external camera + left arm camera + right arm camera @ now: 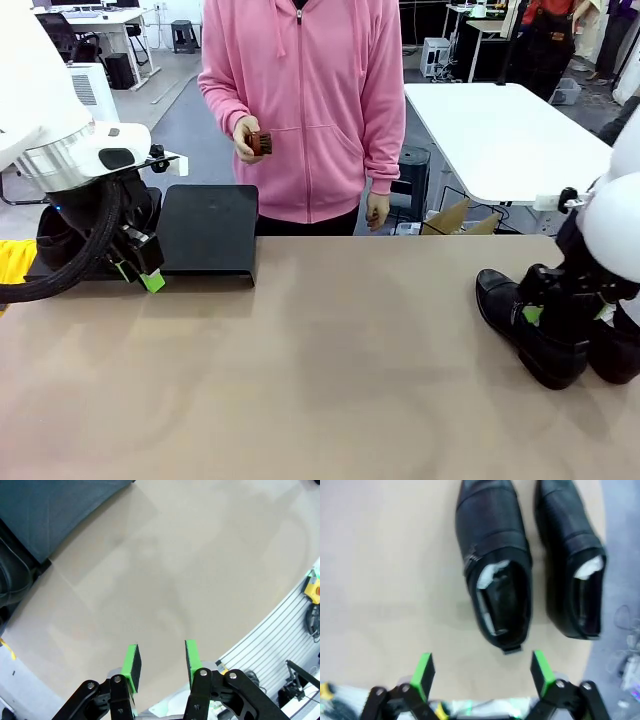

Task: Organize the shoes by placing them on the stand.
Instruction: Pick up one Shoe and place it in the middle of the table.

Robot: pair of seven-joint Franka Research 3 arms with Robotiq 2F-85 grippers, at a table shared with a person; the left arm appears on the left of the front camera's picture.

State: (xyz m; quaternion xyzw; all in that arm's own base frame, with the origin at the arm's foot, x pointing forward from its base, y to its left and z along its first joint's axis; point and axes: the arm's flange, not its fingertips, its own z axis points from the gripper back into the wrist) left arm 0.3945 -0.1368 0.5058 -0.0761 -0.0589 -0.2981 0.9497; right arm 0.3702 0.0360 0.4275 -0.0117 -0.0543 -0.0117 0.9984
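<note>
Two glossy black shoes lie side by side on the table at the right, one (528,322) nearer the middle and one (618,350) at the edge. My right gripper (565,312) hovers over them. From the right wrist they lie toes away, the left shoe (495,555) and the right shoe (572,555), with the open right gripper (482,672) just behind the left shoe's heel, holding nothing. The black stand (210,228) sits at the far left. My left gripper (140,272) hangs at its front edge, partly open and empty (161,662). A dark glossy shoe (10,575) lies on the left part of the stand (50,505).
A person in a pink hoodie stands at the far side and holds a small brown brush (260,143) in one hand. Something yellow (12,262) lies at the left edge. A white table (500,130) and a cardboard box (455,218) stand behind.
</note>
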